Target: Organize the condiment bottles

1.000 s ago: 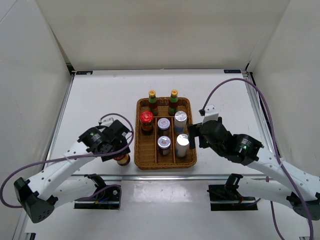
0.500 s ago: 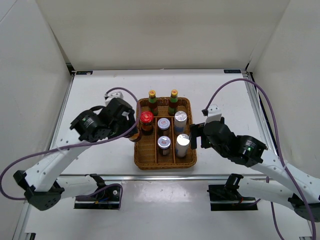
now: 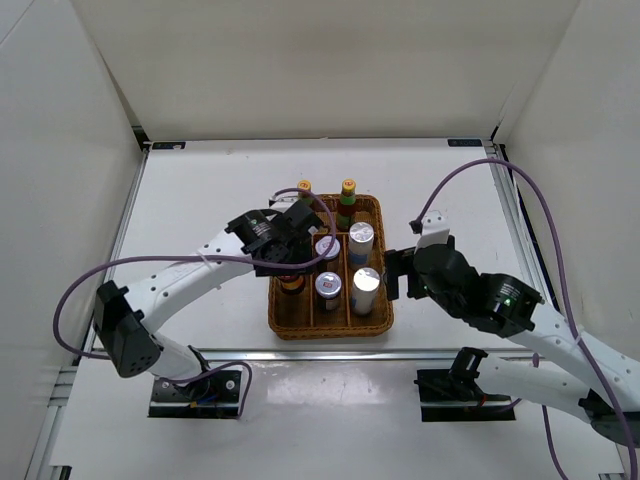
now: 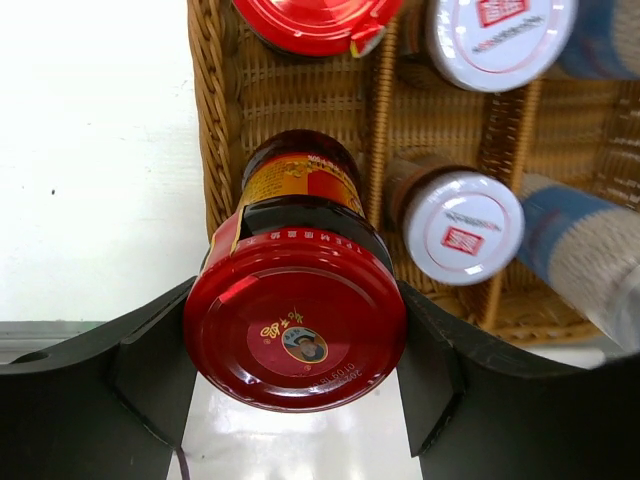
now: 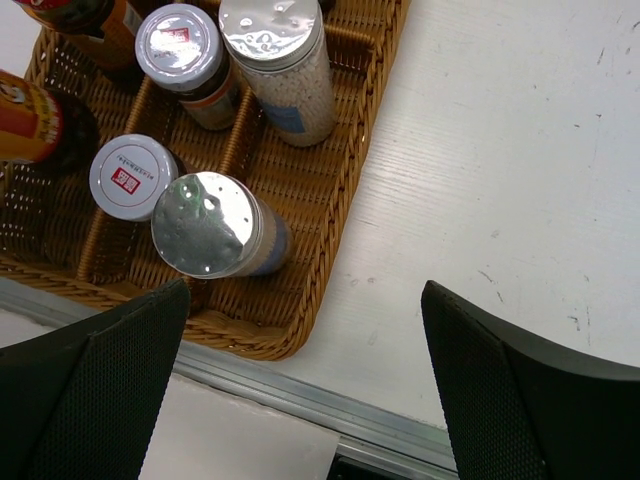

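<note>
My left gripper [image 4: 295, 400] is shut on a red-lidded brown jar [image 4: 295, 320] and holds it over the front left compartment of the wicker tray [image 4: 215, 120]; in the top view the jar [image 3: 291, 284] shows just below the gripper [image 3: 295, 262]. The second red-lidded jar [image 4: 315, 20] stands behind it. Two grey-lilac-lidded jars [image 3: 327, 247] [image 3: 329, 285] fill the middle column. Two silver-topped cylinders [image 3: 361, 234] [image 3: 365, 280] fill the right column. Two yellow-capped green bottles [image 3: 304, 188] [image 3: 348, 190] stand at the back. My right gripper [image 5: 305, 390] is open and empty beside the tray's right edge.
The tray's right rim [image 5: 330, 270] lies close to my right gripper's left finger. A metal rail [image 5: 330, 395] runs along the table's near edge. White walls enclose the table on three sides. Bare white table [image 3: 200, 200] lies left of the tray.
My left gripper has lifted the red-lidded jar from the table left of the tray and carried it right, over the tray's left column. The right arm has barely moved.
</note>
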Controlling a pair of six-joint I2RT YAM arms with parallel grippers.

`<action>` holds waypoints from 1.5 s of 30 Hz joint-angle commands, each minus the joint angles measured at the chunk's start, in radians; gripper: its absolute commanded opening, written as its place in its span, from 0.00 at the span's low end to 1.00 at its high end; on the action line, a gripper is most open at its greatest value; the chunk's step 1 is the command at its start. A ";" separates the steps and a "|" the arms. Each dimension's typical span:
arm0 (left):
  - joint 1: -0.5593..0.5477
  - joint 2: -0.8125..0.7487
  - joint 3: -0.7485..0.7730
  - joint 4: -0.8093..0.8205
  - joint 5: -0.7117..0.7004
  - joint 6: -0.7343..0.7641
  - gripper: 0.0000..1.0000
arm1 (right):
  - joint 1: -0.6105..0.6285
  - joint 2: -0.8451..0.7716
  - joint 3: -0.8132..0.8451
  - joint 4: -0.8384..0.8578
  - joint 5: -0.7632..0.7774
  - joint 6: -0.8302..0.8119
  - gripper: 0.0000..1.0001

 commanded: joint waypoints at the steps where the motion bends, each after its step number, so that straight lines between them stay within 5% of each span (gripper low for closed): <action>1: -0.001 0.001 -0.020 0.087 -0.057 0.006 0.11 | 0.003 -0.017 0.038 -0.016 0.012 -0.003 1.00; 12: -0.001 0.060 -0.106 0.152 -0.057 -0.004 0.38 | 0.003 0.001 0.072 -0.019 -0.030 -0.033 1.00; 15: -0.001 0.060 -0.106 0.152 -0.057 0.007 0.71 | 0.003 -0.008 0.072 -0.010 -0.030 -0.033 1.00; 16: -0.001 0.060 -0.106 0.152 -0.057 0.007 0.88 | 0.003 -0.008 0.072 -0.010 -0.030 -0.033 1.00; 18: -0.001 0.025 -0.097 0.152 -0.057 0.019 0.99 | 0.003 -0.008 0.072 -0.010 -0.039 -0.042 1.00; 28: 0.019 -0.279 0.087 0.106 -0.206 0.275 1.00 | 0.003 -0.026 0.084 -0.068 0.059 -0.016 1.00; 31: 0.019 -0.440 0.078 0.135 -0.392 0.404 1.00 | 0.003 -0.037 0.095 -0.160 0.160 0.006 1.00; 40: 0.019 -0.782 -0.434 0.386 -0.836 0.616 1.00 | 0.003 -0.045 0.089 -0.289 0.324 0.133 0.99; 45: 0.019 -0.946 -0.538 0.538 -0.824 0.670 1.00 | 0.003 0.024 0.126 -0.410 0.346 0.252 0.98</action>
